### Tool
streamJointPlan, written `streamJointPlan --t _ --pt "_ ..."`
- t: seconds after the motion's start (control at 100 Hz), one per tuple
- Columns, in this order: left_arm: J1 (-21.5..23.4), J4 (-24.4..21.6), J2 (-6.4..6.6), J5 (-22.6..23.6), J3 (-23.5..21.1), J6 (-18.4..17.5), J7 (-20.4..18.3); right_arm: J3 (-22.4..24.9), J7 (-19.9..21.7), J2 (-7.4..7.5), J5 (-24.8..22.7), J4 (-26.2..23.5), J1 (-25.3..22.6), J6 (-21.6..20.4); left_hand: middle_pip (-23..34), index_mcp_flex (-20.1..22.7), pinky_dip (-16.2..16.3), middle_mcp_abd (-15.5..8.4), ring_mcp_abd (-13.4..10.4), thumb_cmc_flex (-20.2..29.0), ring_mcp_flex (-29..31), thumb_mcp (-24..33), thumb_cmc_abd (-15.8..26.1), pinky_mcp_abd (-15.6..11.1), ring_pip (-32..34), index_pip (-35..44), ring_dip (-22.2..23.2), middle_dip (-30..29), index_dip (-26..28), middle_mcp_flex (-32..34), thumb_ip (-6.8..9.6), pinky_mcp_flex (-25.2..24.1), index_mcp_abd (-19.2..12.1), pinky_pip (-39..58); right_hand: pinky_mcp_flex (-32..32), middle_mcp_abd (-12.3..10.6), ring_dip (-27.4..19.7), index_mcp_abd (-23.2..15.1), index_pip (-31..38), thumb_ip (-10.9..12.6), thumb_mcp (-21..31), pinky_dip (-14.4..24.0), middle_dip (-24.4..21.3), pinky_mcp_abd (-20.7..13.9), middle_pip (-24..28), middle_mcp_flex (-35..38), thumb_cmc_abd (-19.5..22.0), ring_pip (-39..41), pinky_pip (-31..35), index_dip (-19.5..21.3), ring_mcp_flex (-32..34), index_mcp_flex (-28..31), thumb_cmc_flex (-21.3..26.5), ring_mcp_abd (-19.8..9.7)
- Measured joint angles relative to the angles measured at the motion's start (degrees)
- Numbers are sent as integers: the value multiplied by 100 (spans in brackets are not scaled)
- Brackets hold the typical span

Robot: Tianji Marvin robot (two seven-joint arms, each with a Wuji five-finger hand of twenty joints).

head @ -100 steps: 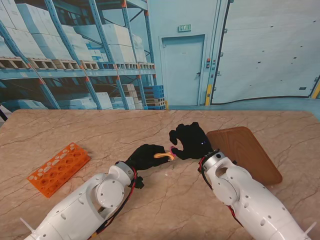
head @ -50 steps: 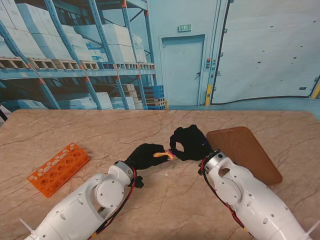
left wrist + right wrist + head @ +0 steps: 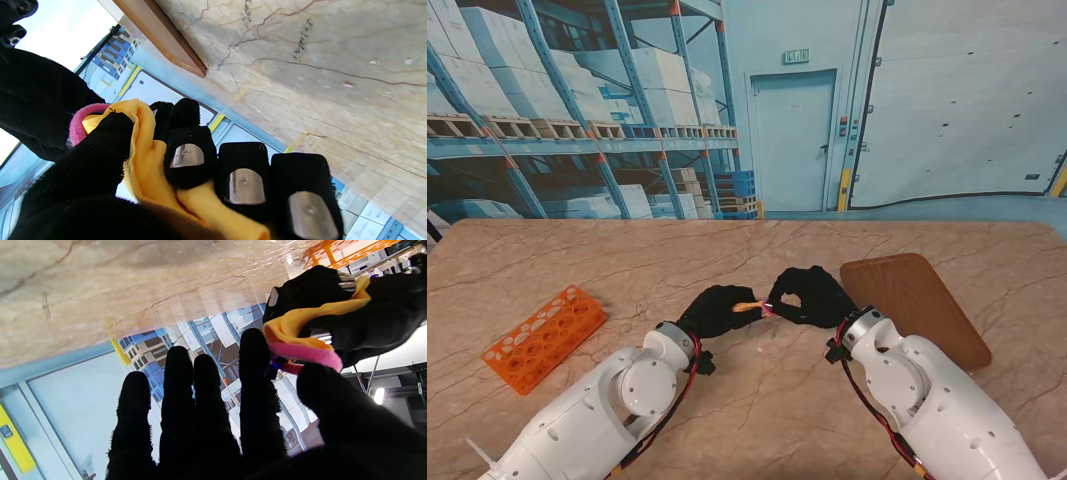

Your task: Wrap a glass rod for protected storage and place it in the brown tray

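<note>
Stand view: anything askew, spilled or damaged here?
Nothing stands out. The left hand holds the yellow cloth bundle, the right hand pinches its pink band, and the brown tray lies flat.

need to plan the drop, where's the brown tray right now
In the stand's view the brown tray lies flat on the table's right side, just right of the right hand; nothing shows on it.
</note>
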Motion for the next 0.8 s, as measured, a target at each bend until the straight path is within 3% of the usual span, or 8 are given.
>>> streamJointPlan --t 0.18,0.29,0.59,0.61,0.79,0.8 --pt "21 -31 -8 -42 -2 67 1 41 249 5 419 -24 -44 1 7 -1 0 -1 0 -5 0 -45 88 0 0 0 0 0 2 0 -8 0 32 0 -7 1 11 4 -382 0 -95 187 -2 0 -143 -70 -32 -181 -160 346 -116 -107 -139 -5" --pt "26 -40 -12 -56 -4 92 0 57 336 7 461 -23 -46 5 11 -3 0 -1 0 56 0 -99 197 4 0 0 0 0 2 0 -24 0 32 0 -6 1 11 5 -470 -1 -8 199 -2 -1 -197 -133 -365 -203 -189 381 -121 -239 -139 -10" --pt "60 -103 -16 -206 -15 172 -85 -49 29 38 -59 136 43 -157 13 -73 0 -1 16 287 0 -137 310 21 0 0 0 0 -8 -2 -40 0 48 1 150 1 11 -271 -243 -103 629 279 -1 -22 -180 -138 -1207 -211 -297 347 -116 -688 -127 -81" --pt "62 -106 -16 -212 -17 171 -95 -68 -13 40 -82 162 58 -171 13 -73 0 -1 17 287 0 -88 308 21 0 0 0 0 -37 -2 -40 0 47 1 155 1 11 -294 -230 -211 693 283 42 -27 -159 -138 -1258 -211 -298 340 -115 -736 -127 -85" --pt "60 -120 -1 -261 -32 63 -240 -239 -458 39 -413 381 181 -257 13 -275 0 -1 5 344 0 1708 -791 0 0 176 0 4 -352 -3 -111 0 66 1 229 1 58 -658 94 -222 884 338 61 -73 22 -138 -1502 -187 -298 259 -110 -863 -119 -96" --pt "59 -120 1 -261 -32 56 -248 -248 -485 38 -425 391 187 -258 13 -289 0 -4 -8 337 0 1813 -850 -14 0 176 0 6 -353 -3 -111 0 66 1 229 1 59 -669 96 -308 885 338 61 -74 29 -138 -1513 -155 -298 241 -110 -863 -117 -97"
